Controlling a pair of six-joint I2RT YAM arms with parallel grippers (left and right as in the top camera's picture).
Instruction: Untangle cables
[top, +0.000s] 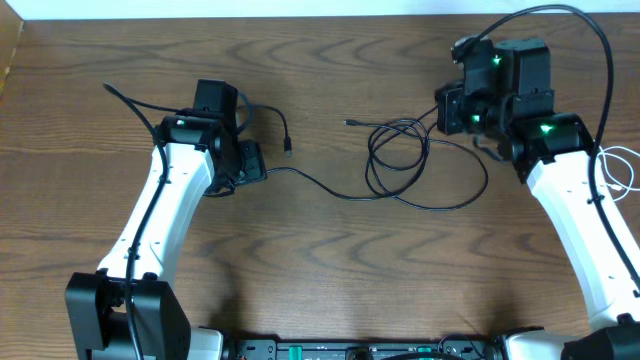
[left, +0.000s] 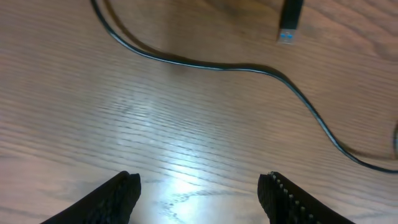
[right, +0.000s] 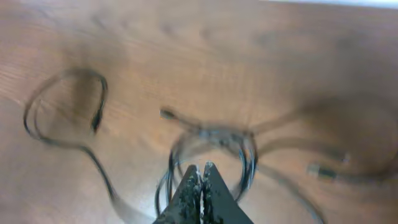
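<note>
The long black cable (top: 395, 160) lies in loose loops at the table's middle. One small plug (top: 350, 122) points left, and a strand runs left to another plug (top: 288, 148). My left gripper (top: 247, 162) is open and empty well above the wood; in the left wrist view (left: 199, 186) the black cable (left: 249, 68) and its plug (left: 289, 25) lie ahead of the jaws. My right gripper (top: 447, 112) sits at the loops' right edge. In the blurred right wrist view its fingers (right: 201, 169) are shut over the black loops (right: 214, 140). The white cable (top: 622, 170) lies at the far right.
The brown wooden table (top: 330, 260) fills the view. Thick black wires (top: 575, 20) arch over the right arm, and another (top: 125, 98) trails from the left arm. The arm bases stand along the front edge.
</note>
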